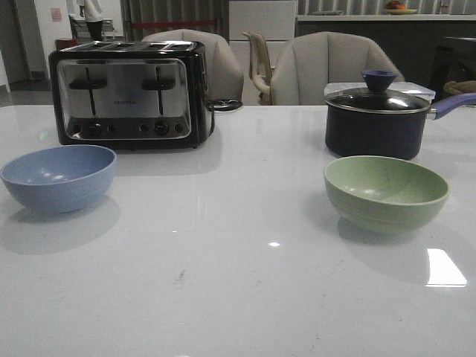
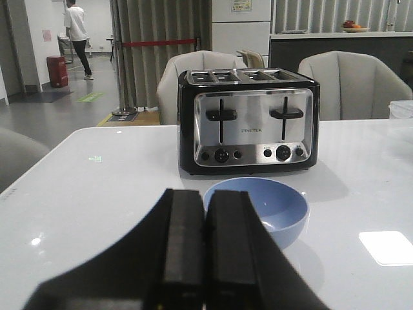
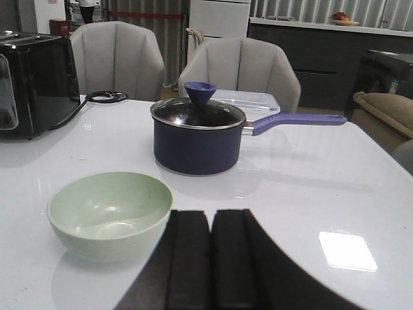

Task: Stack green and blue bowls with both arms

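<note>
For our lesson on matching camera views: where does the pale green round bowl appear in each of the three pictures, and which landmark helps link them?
Front view: the pale green round bowl stands at right on the white table, in front of the dark navy lidded pot.
Left wrist view: not in it.
Right wrist view: the bowl is at lower left, nearer than the pot.
Shared landmark: the black and steel toaster, in all three views.

White table (image 1: pixel 238 297) carries blue bowl (image 1: pixel 59 177), green bowl (image 1: pixel 385 193), toaster (image 1: pixel 128 93), pot (image 1: pixel 378 119).
</note>
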Controlling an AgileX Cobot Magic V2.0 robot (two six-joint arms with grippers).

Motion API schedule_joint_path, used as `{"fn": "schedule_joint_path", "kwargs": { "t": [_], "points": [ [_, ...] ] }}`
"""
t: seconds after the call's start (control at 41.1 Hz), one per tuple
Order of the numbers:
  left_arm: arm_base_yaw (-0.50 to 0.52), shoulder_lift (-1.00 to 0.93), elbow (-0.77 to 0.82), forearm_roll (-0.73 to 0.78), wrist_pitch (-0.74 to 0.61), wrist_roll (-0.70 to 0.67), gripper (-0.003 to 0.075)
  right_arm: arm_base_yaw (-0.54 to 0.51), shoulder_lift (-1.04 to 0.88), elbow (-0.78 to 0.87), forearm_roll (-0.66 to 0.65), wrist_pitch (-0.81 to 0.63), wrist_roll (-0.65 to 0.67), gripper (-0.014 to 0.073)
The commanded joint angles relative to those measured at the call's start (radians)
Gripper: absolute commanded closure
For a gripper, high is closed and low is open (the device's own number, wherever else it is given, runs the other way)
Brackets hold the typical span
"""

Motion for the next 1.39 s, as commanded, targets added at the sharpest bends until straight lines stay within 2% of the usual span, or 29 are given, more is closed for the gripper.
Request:
{"fn": "schedule_joint_path", "kwargs": {
  "t": [0.0, 0.584, 0.828, 1.023, 1.364],
  "points": [
    [-0.005, -0.02, 0.02, 0.0, -0.089, 0.003, 0.0617, 0.0, -0.022, 0.0, 0.002, -0.092, -0.007, 0.055],
    [-0.005, -0.02, 0.02, 0.0, -0.089, 0.003, 0.0617, 0.0, -0.022, 0.0, 0.002, -0.092, -0.007, 0.055],
    [-0.005, -0.02, -0.008, -0.027, -0.165, 0.003, 0.0617, 0.0, -0.022, -0.035, 0.002, -0.112, -0.007, 0.055],
    [-0.005, -0.013, -0.193, -0.027, -0.087, 0.003, 0.0617, 0.0, -0.009, -0.252, 0.002, 0.057, -0.007, 0.055],
    [-0.005, 0.184, -0.634, -0.027, 0.246, 0.003, 0.0617, 0.0, 0.252, -0.692, 0.002, 0.381, -0.007, 0.055]
  ]
}}
